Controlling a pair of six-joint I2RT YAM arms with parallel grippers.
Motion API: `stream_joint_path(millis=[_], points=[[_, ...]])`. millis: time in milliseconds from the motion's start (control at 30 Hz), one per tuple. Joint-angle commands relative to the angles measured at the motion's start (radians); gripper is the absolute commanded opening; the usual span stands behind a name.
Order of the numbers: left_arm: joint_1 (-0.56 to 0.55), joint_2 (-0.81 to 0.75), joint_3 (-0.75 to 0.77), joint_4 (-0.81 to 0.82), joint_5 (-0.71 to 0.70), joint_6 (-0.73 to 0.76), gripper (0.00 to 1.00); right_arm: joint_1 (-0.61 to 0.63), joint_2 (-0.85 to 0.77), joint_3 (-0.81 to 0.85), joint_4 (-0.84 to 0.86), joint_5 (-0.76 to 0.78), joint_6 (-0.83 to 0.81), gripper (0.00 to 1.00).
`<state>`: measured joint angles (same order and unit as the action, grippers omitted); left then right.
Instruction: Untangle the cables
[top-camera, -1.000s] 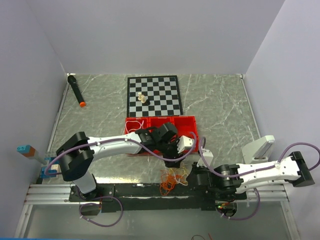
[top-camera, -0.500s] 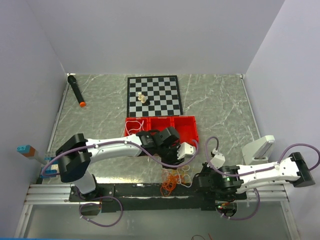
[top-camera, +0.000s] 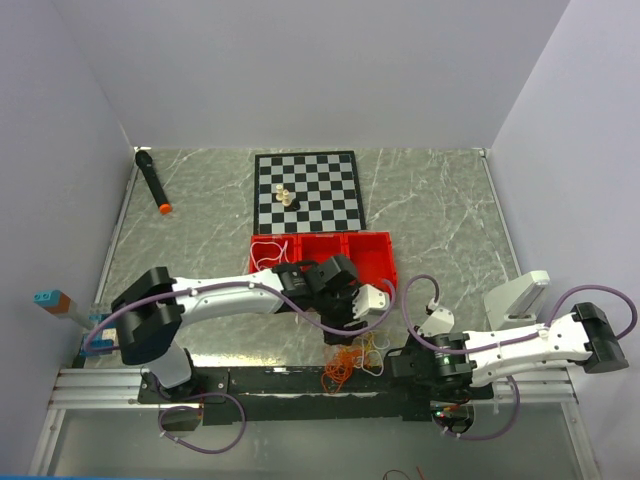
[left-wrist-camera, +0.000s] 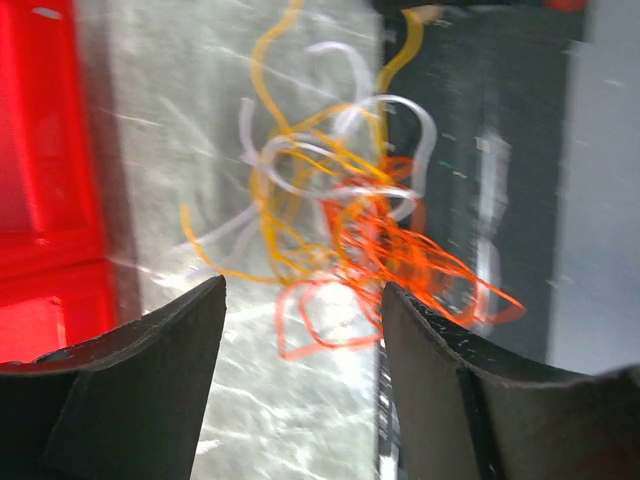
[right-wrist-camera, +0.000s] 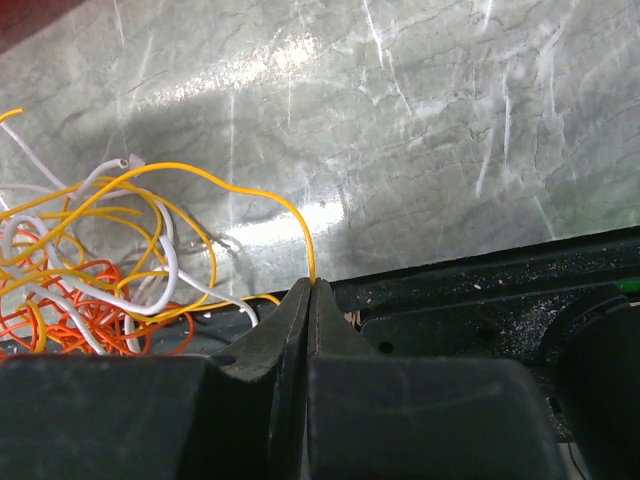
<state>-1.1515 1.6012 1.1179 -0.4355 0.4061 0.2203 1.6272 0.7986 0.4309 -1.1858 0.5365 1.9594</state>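
orange, yellow and white cables (left-wrist-camera: 345, 215) lie in one tangle, none freed yet; right jaws clamp a yellow strand (right-wrist-camera: 312, 262), left jaws stand apart above.

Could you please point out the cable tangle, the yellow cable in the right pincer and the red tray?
cable tangle (top-camera: 342, 362), top external view, its orange loops.
yellow cable (right-wrist-camera: 313, 258), right wrist view, just above the right pincer (right-wrist-camera: 311, 286).
red tray (top-camera: 372, 250), top external view, right compartment's bare floor.

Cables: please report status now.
Left gripper open, facing tangled thin white, yellow and orange cables. Right gripper shut on one thin yellow cable. Red plastic tray nearby.
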Motion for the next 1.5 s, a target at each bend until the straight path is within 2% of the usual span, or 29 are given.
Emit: stream_joint_path(millis=[0, 200, 367, 433, 533, 667, 733, 867, 1133, 1300, 1467], points=[[0.006, 0.057, 0.009, 0.151, -0.125, -0.03, 0.69, 0.007, 0.002, 0.023, -0.035, -0.006, 0.049, 0.0], [0.049, 0.115, 0.062, 0.193, -0.141, -0.065, 0.66, 0.007, -0.022, 0.014, -0.011, 0.005, 0.027, 0.0], [0.052, 0.15, 0.066, 0.152, -0.063, -0.041, 0.59, 0.008, -0.03, 0.008, 0.0, 0.011, 0.019, 0.0], [0.052, 0.18, 0.083, 0.094, 0.014, -0.015, 0.49, 0.007, -0.038, 0.003, 0.002, 0.013, 0.019, 0.0], [0.05, 0.207, 0.118, 0.008, 0.077, 0.016, 0.43, 0.007, -0.056, -0.003, -0.011, 0.014, 0.026, 0.0], [0.052, 0.174, 0.114, 0.011, 0.068, 0.028, 0.11, 0.008, -0.082, -0.009, -0.023, 0.019, 0.033, 0.0], [0.052, 0.158, 0.135, -0.015, 0.05, 0.028, 0.01, 0.007, -0.085, -0.006, -0.028, 0.025, 0.029, 0.0], [0.052, 0.097, 0.195, -0.075, 0.037, 0.013, 0.01, 0.007, -0.073, 0.006, -0.026, 0.034, 0.019, 0.0], [0.052, -0.125, 0.35, -0.293, 0.013, 0.034, 0.01, 0.005, -0.012, 0.026, 0.011, 0.034, -0.01, 0.0], [0.058, -0.247, 0.462, -0.454, -0.085, 0.076, 0.01, 0.007, 0.019, 0.025, 0.034, 0.022, -0.02, 0.0], [0.058, -0.386, 0.511, -0.485, -0.237, 0.139, 0.01, 0.007, 0.053, 0.023, 0.043, 0.0, -0.021, 0.0]])
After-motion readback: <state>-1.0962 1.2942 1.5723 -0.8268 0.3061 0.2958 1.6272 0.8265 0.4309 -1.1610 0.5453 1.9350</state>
